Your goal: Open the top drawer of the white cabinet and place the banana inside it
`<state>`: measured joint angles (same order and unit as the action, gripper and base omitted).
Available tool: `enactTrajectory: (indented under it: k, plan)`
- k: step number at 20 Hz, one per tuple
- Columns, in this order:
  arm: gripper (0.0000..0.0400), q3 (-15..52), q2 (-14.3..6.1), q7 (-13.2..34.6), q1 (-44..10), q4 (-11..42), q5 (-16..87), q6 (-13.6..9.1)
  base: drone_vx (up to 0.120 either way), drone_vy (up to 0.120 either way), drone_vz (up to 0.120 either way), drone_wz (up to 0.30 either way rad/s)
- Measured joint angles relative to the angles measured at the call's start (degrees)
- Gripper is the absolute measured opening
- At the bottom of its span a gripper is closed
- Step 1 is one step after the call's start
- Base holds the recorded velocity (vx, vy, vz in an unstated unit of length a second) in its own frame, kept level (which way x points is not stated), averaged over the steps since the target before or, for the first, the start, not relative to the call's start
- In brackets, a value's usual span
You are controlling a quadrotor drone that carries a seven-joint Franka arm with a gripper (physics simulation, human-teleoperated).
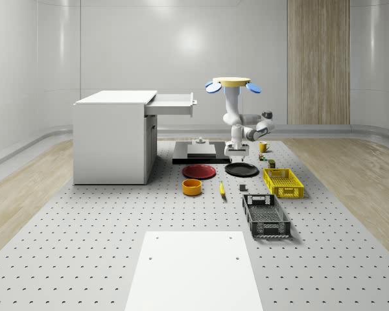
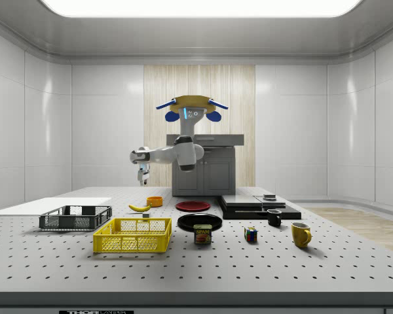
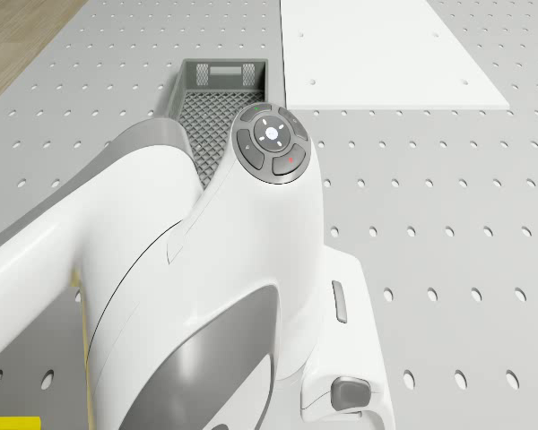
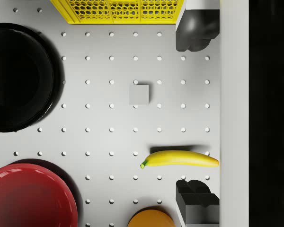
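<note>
drone (image 1: 227, 83) hovering over the worktop (image 1: 117, 246) right of the white cabinet (image 1: 113, 136), top drawer (image 1: 172, 103) pulled out, jaws spread empty above the banana (image 4: 181, 159) lying on the worktop between orange bowl (image 1: 192, 187) and black crate (image 1: 266, 216)

Hovering drone (image 1: 227, 83), arm bent downward, gripper (image 1: 237, 153) fingers spread apart.

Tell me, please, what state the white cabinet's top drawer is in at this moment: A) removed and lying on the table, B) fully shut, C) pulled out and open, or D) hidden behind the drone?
C: in the whole-scene view the top drawer juts out from the white cabinet toward the hovering drone, while the banana lies on the table.
</note>
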<state>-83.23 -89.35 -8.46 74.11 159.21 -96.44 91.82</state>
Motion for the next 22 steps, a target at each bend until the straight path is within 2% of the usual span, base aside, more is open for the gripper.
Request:
enactTrajectory:
  k: [10,16,22]
  plan:
    - [0.04,-0.04,-0.78,-0.07,0.09,-0.02,0.31,0.72,0.116,0.0,-0.12,0.0]
    - [0.04,-0.06,-1.15,-0.16,0.2,-0.03,0.46,1.06,0.0,0.0,-0.12,0.0]
    - [0.04,-0.07,-1.31,-3.11,3.26,-0.13,0.53,1.22,0.0,0.0,0.0,0.0]
